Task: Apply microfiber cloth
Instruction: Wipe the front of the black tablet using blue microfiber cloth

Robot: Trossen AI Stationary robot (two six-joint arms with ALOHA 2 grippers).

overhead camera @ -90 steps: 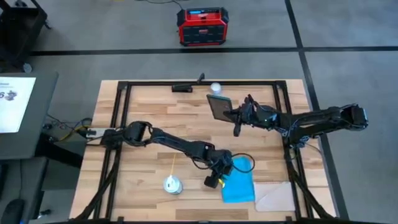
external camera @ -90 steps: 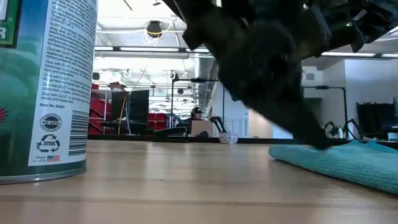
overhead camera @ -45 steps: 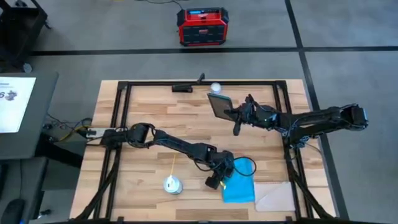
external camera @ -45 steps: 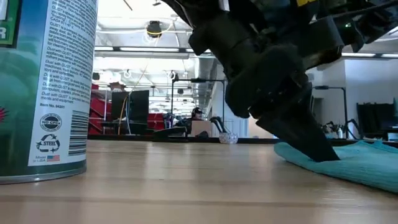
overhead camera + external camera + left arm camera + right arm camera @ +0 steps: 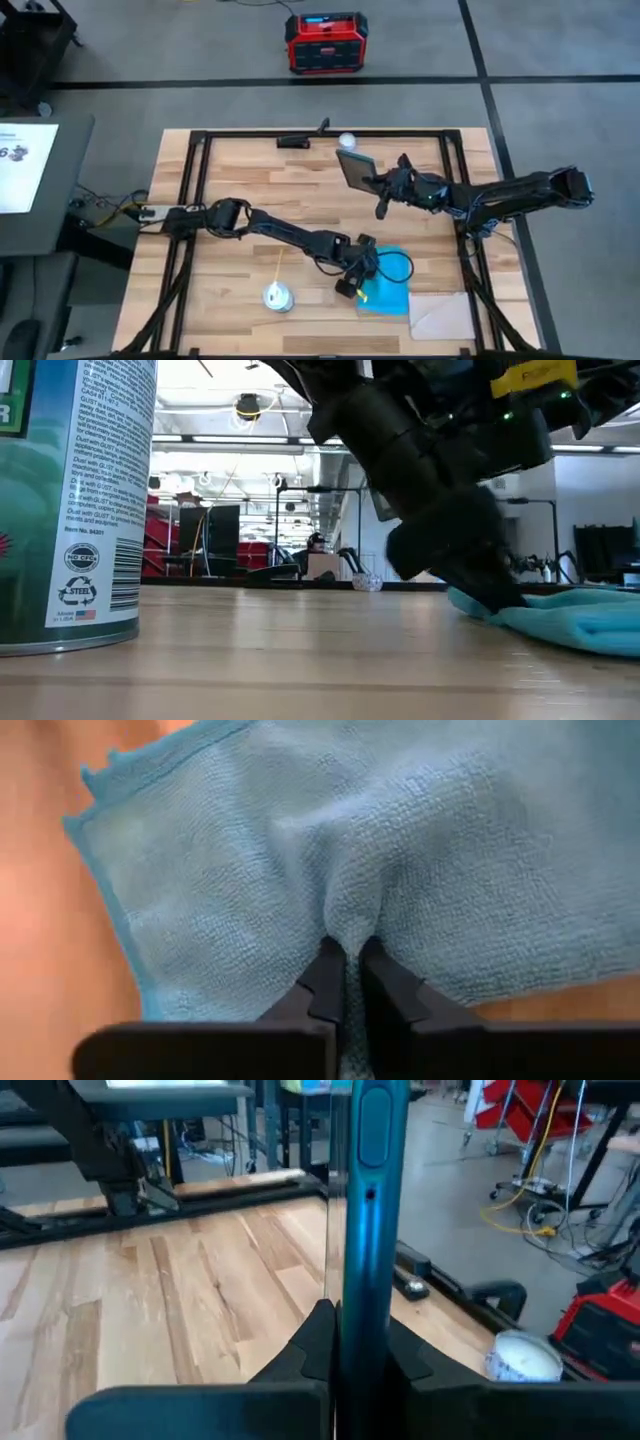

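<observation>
Left wrist view pretty much tells the story: the microfiber cloth (image 5: 400, 870) fills most of the frame, and the left gripper (image 5: 345, 982) has its jaws pinched nearly together on a ridge of the fabric, so it's got a fold of it. In the high view the cloth (image 5: 388, 294) sits lower centre-right on the wooden table (image 5: 250, 190), bunched up a bit at the gripper end (image 5: 352, 285), with a pale sheet (image 5: 440, 316) just beside it toward the lower right. The right gripper (image 5: 377, 186) is up in the upper middle of the frame, jaws clamped on the edge of a tablet (image 5: 354, 168), holding it tilted up off the table. Those two are well apart, so I'd say the grab is done but the actual wiping isn't: the cloth hasn't met the tablet yet. A spray can (image 5: 277, 296) stands lower left of the cloth, not involved.
</observation>
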